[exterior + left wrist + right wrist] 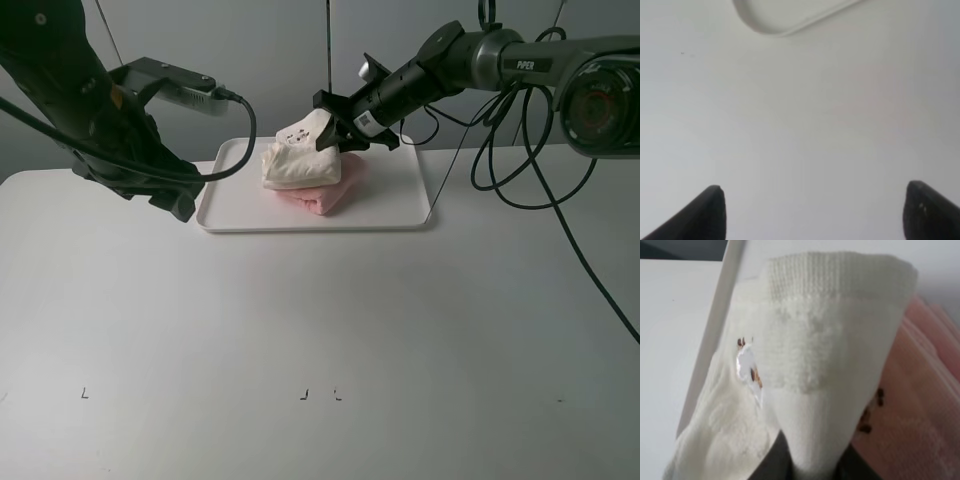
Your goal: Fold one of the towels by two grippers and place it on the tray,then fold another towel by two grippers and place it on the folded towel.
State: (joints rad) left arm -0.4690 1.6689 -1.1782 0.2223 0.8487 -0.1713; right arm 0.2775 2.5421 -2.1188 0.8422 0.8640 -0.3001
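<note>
White matte table (320,330), few small dark marks near front edge; plain grey wall (270,70) behind.

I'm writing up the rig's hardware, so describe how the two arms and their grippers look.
Both arms are black. The left arm carries a grey camera module with a black cable looping from it. The right arm has a grey link printed "PIPER" in white, and loose black cables hang behind it. The left gripper has dark, blunt, wedge-shaped fingers; the right gripper is black and angular.
</note>
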